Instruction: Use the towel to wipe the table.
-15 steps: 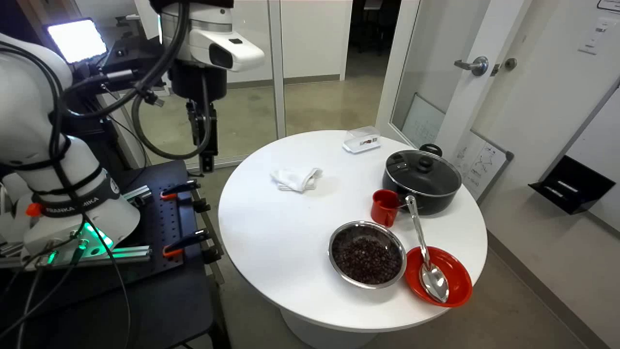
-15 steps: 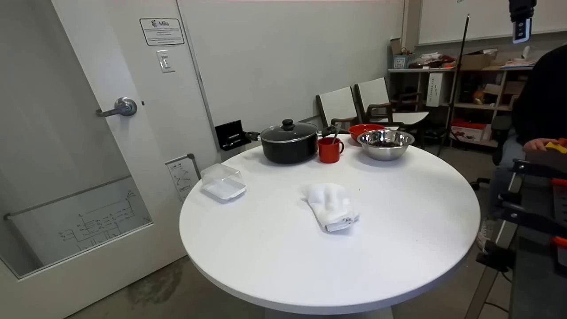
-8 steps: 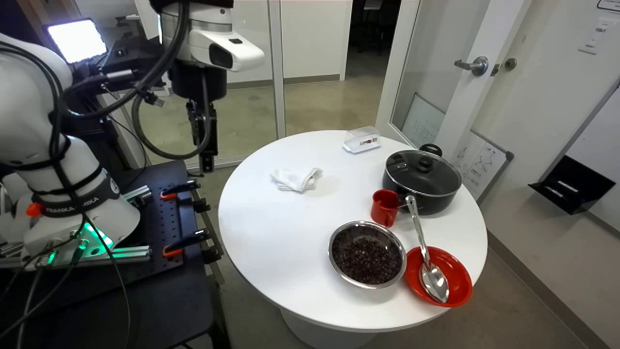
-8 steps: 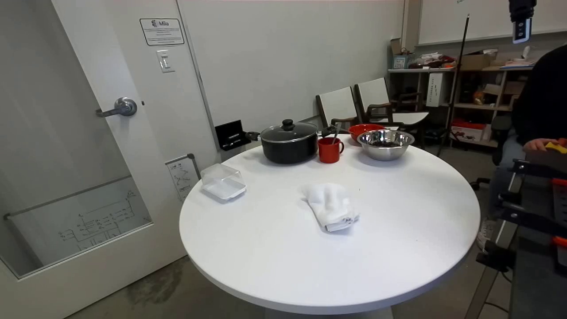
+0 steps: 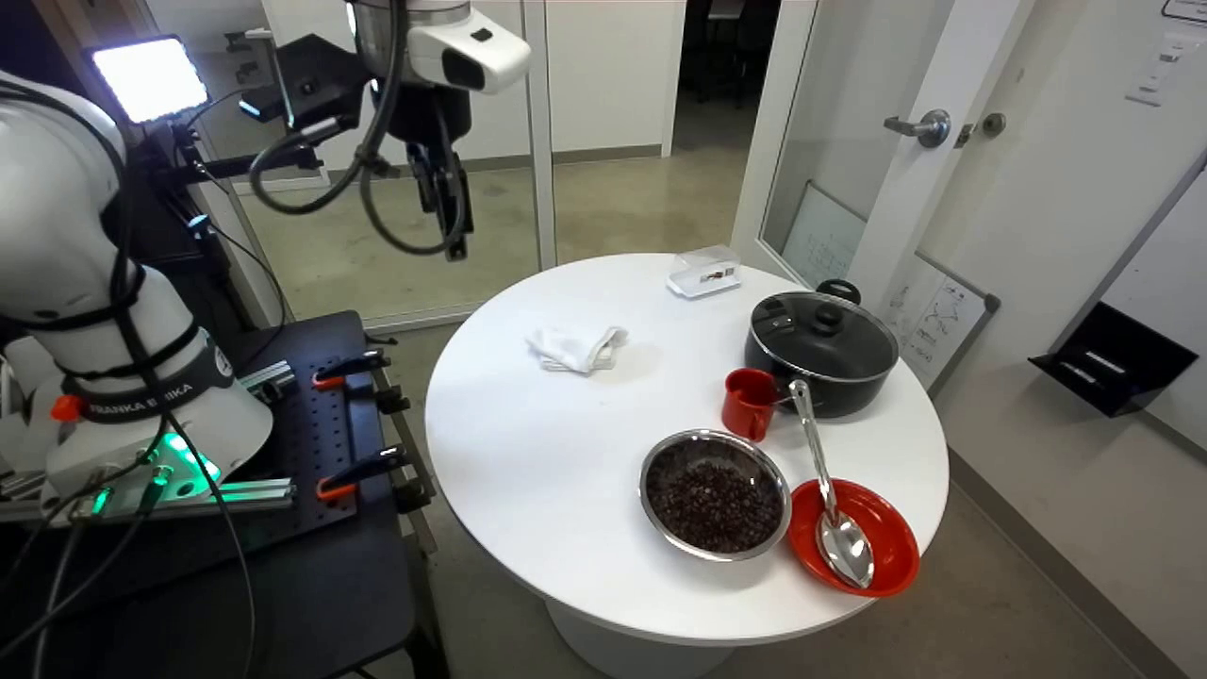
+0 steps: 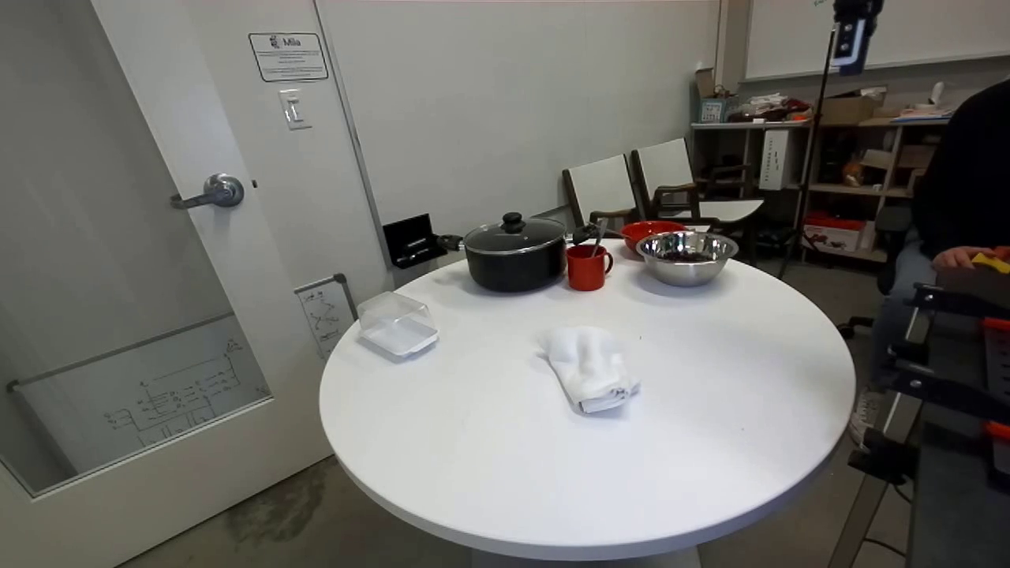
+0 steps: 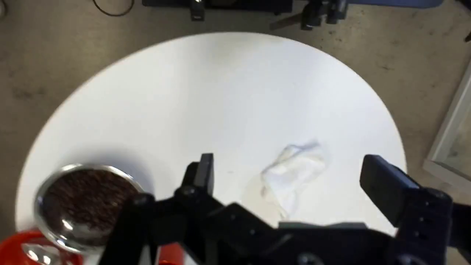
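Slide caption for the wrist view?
White towel on the round white table, framed between the jaws of the open gripper; metal bowl at lower left.

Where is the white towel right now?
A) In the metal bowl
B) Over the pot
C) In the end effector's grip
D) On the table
D: in both exterior views the towel lies on the table, and the end effector, open, is well apart from it.

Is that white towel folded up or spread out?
Folded: in an exterior view, the towel lies as a compact bundle on the table, with stacked layers showing at its near end.
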`<state>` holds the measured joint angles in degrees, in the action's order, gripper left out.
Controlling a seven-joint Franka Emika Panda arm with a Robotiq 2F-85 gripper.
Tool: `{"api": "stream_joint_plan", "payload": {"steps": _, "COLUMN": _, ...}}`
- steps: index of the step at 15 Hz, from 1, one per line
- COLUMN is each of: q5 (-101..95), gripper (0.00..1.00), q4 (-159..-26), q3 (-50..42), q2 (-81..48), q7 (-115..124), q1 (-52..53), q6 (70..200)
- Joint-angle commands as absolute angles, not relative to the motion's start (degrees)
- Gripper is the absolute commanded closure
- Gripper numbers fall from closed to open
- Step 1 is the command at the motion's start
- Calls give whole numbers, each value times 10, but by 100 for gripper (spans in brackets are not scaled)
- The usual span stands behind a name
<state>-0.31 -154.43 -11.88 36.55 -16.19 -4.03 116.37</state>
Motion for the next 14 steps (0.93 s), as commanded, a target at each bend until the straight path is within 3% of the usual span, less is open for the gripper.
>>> {"api": "stream_joint_plan", "payload": {"steps": 1, "q5": 76, "gripper": 0, "q4": -1540, "q3": -54, "q2": 357, "q7": -149, "q1": 52, "q6": 1182}}
{"api": "stream_joint_plan", "payload": {"steps": 5, "q5": 16, "gripper": 0, "q4": -1520, "q3": 109, "q2": 278, "q7": 32, "q1": 81, "q6": 1261}}
{"api": "stream_joint_plan", "payload": {"steps": 9, "q5": 18, "gripper": 0, "q4": -1444, "q3": 211, "q2": 149, "q7": 187, "q1": 60, "q6": 1294}}
{"api": "stream_joint_plan", "payload": {"steps": 12, "q5": 71, "gripper": 0, "q4": -1390, "q3": 165, "q2": 78, "q7": 189, "q1": 73, "q6": 1328}}
{"api": "stream_joint_plan", "payload": {"steps": 14, "q5": 58, "gripper": 0, "q4": -1422, "q3": 165, "q2": 114, "q7": 192, "q1": 86, "q6": 1330}}
